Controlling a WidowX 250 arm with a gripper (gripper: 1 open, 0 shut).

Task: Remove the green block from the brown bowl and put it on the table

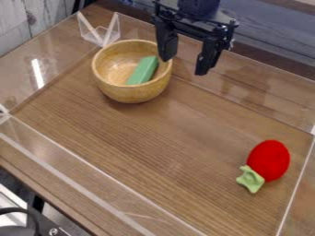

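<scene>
My gripper hangs with jaws spread wide and empty, just over the right rim of the brown bowl. The green block leans inside it, near the table's far edge.

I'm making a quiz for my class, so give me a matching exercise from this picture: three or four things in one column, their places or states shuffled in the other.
Things:
1. small green rectangular block
2. round light-brown wooden bowl
3. red toy fruit with pale green leaf
4. black gripper

Places or states:
A. near right table corner
B. fingers open, above bowl's rim
C. inside the bowl
D. far left on table

Pairs: 1-C, 2-D, 3-A, 4-B
</scene>
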